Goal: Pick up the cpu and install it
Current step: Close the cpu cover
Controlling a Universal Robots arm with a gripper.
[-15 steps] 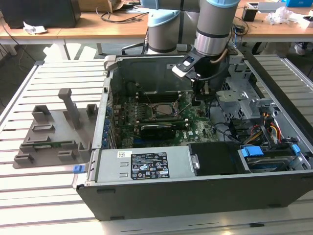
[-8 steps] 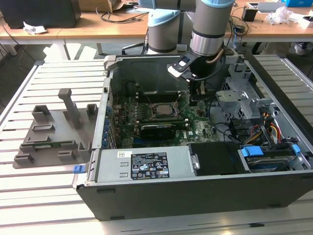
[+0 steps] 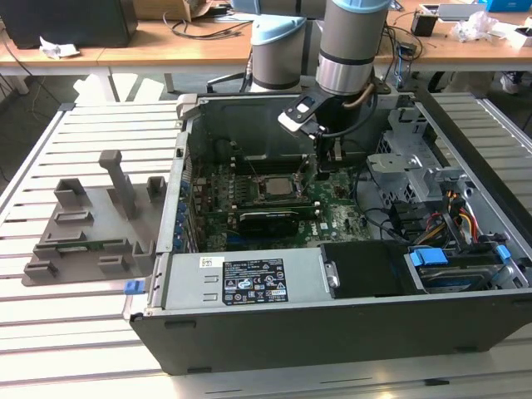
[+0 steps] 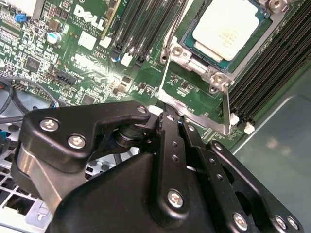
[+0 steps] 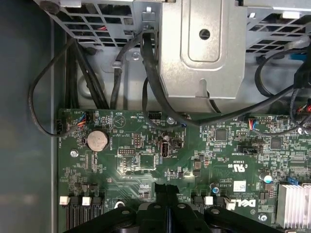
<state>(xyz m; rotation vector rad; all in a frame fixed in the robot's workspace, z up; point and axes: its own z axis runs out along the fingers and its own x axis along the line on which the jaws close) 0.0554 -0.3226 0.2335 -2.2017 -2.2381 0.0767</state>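
Observation:
The cpu [image 3: 274, 184] [image 4: 226, 26], a silver-topped square chip, lies flat in its socket on the green motherboard [image 3: 332, 218] inside the open computer case. The socket's metal frame and lever [image 4: 194, 117] stand open around it. My gripper [image 3: 326, 164] [image 4: 167, 114] hangs just to the exterior view's right of the socket, low over the board. Its black fingers [image 4: 170, 145] are shut together, and their tips meet the end of the lever. I cannot tell whether they pinch it. The gripper's black body [image 5: 167, 213] also shows in the first wrist view.
A grey fixture tray [image 3: 91, 224] holding a green memory stick [image 3: 79, 245] sits at the exterior view's left. Inside the case are a power supply [image 3: 241, 283], a metal drive cage [image 3: 399, 158] [image 5: 201, 43], black cables [image 5: 160, 82] and memory slots [image 4: 277, 63].

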